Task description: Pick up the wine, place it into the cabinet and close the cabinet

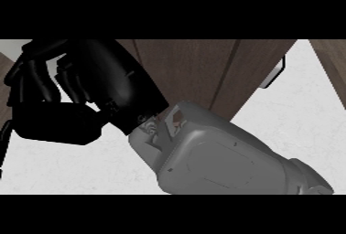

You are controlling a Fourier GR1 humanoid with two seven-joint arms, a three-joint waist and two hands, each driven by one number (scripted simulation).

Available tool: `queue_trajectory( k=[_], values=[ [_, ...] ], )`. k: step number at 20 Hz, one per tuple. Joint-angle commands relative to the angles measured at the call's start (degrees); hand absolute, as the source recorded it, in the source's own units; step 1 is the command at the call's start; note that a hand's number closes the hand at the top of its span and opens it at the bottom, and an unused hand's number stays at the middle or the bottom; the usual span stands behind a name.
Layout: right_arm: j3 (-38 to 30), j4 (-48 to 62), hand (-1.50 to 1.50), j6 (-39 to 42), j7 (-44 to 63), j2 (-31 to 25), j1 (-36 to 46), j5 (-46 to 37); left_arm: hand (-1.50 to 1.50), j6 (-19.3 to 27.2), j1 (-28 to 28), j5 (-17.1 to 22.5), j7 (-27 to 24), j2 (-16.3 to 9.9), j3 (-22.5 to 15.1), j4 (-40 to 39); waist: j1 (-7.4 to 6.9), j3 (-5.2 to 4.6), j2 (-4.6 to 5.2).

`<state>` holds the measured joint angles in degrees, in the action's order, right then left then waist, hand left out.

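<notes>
Single head view, taken from above and facing steeply down. Set very near: one grey forearm rising from the lower edge and its black hand filling most of the left and centre. Beyond, dark wooden cabinet panels along the top; pale counter at right and lower left.

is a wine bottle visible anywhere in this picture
No, only a robot hand with curled fingers, its grey forearm and the brown cabinet show.

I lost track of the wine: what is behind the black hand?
Brown cabinet panels and white counter show behind the hand. No wine is visible; the hand and forearm cover the rest.
</notes>
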<state>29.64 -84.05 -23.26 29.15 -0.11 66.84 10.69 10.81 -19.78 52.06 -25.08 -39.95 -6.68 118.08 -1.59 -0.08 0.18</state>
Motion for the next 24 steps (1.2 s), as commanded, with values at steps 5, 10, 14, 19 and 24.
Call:
queue_trajectory(
  k=[5, 10, 14, 19, 24],
  values=[
    [-8.1, 16.2, 1.50, 6.4, -8.4, 0.1, 4.0, 2.4, -1.50, -0.3, 3.1, -3.9, 1.1, 3.2, -0.8, -2.6, 0.59, 0.04, 0.08],
    [-11.3, 23.0, 1.50, 10.9, -13.9, -0.6, 4.1, 2.0, -1.50, 0.6, 4.3, -4.1, 2.4, 3.8, 1.2, -3.1, 0.61, 0.04, 0.15],
    [-12.8, 27.6, 1.50, 12.8, -17.5, -3.2, 4.4, 1.6, -1.50, -1.7, 1.4, -4.2, 2.0, 4.0, 0.4, -1.0, -0.24, 0.02, 0.29],
    [-12.6, 28.3, 1.50, 14.2, -19.4, -6.3, 3.2, -0.2, -1.50, 0.4, 4.2, -3.9, 4.7, 3.8, 0.4, -1.0, 0.51, 0.04, 0.48],
    [-12.3, 29.5, 1.50, 14.2, -21.2, -6.3, 2.3, -1.6, -1.50, 0.0, 4.4, -4.4, 4.1, 4.9, 0.1, -1.4, 0.18, 0.00, 0.44]
  ],
)
